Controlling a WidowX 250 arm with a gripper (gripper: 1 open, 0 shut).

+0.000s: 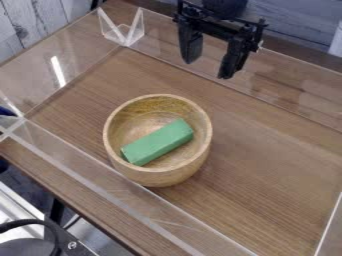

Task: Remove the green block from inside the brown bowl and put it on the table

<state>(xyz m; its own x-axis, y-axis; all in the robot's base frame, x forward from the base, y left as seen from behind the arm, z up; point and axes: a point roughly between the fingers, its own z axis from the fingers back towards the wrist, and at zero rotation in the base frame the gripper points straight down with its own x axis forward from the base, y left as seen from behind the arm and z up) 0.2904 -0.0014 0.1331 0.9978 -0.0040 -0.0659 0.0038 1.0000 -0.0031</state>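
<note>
Clear acrylic walls (54,130) ring the table (274,130), glossy with glare streaks at upper left; a small clear bracket-like piece (123,28) sits at the top left corner. Table surface is brown wood-grain laminate, planks running diagonally. Left of centre: brown bowl (158,139), round, light tan wood, thick rim, visible grain. Green block (158,141) lies flat inside it on the bowl floor, matte rectangular bar, angled from lower left to upper right. Upper right of centre: black hand (214,56), pointing down, fingers spread apart, pinching nothing, well apart from the bowl and above the table. No readable labels or writing.
</note>
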